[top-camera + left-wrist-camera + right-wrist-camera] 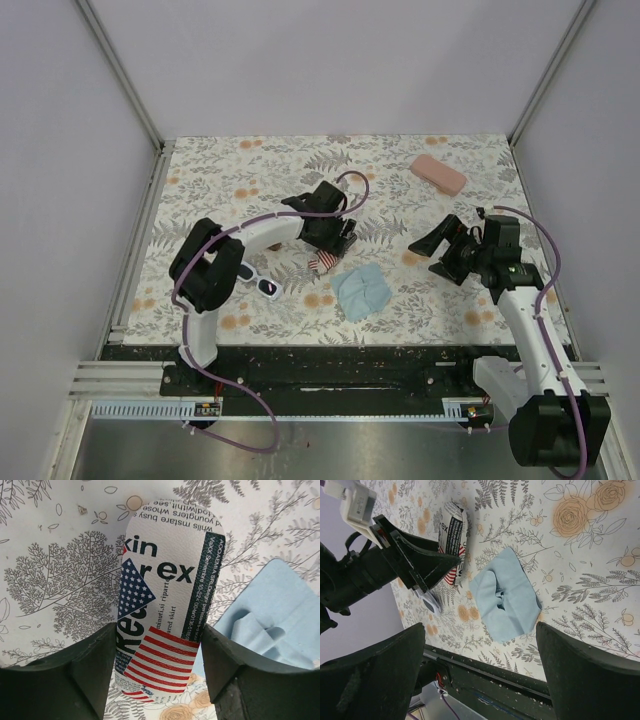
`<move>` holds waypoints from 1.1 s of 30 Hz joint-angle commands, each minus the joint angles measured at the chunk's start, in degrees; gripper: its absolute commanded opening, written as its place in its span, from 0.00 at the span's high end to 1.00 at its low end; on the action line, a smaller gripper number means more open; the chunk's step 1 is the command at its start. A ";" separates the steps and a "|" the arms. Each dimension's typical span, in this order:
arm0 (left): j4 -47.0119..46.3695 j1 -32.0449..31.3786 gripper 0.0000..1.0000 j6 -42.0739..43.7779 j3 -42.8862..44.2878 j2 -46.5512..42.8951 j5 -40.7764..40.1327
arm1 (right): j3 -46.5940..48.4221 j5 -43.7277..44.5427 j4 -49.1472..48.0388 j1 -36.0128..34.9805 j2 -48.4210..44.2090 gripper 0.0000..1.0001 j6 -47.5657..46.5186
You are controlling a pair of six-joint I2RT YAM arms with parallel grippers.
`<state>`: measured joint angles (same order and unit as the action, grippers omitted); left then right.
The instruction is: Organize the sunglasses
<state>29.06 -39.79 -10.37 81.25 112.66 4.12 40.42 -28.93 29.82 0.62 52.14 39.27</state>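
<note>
Everywhere the worktop (420, 300) shows a floral print between plain pale walls (350, 60), while the left jaws open around a flat stars-and-stripes pouch (165, 595) and the right jaws stand spread.

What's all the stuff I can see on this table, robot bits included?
sunglasses: one pair seen, white frame with dark lenses, near left of the table.
pouch: one, stars-and-stripes with black print, centre, between the left end effector's fingers.
cloth: one, light blue, crumpled, just right of the pouch.
case: one, pink, oblong, far right.
tablecloth: one, white with a floral print, covering the table.
left end effector: one, black, opening around the pouch.
right end effector: one, black, open and empty, right of the cloth.
</note>
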 commanded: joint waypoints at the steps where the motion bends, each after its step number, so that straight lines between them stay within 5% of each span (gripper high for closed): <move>1: -2.34 -0.29 0.29 -3.77 4.00 -0.34 4.56 | -0.43 0.98 -0.38 -0.36 0.24 0.01 -1.82; 6: -7.60 1.11 0.27 -7.64 3.48 1.15 17.12 | 0.53 1.68 0.50 -0.36 3.14 0.01 -2.79; 11: -10.43 2.52 0.26 -10.28 3.12 0.99 21.54 | 2.29 3.00 0.59 -0.36 5.16 0.01 -3.49; 18: -21.74 10.77 0.26 -17.65 -6.44 -8.76 30.59 | 10.28 16.26 3.40 -13.97 15.00 0.01 -1.84; 26: -25.36 19.48 0.25 -21.18 -19.89 -25.28 25.86 | 16.34 35.58 3.93 -25.48 22.56 0.01 15.55; 33: -23.27 25.10 0.22 -21.88 -29.30 -39.34 18.83 | 27.06 41.41 8.31 -32.96 37.22 0.01 24.79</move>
<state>6.31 -17.52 -30.76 55.35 79.70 27.49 60.71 5.48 34.46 -29.91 82.13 55.75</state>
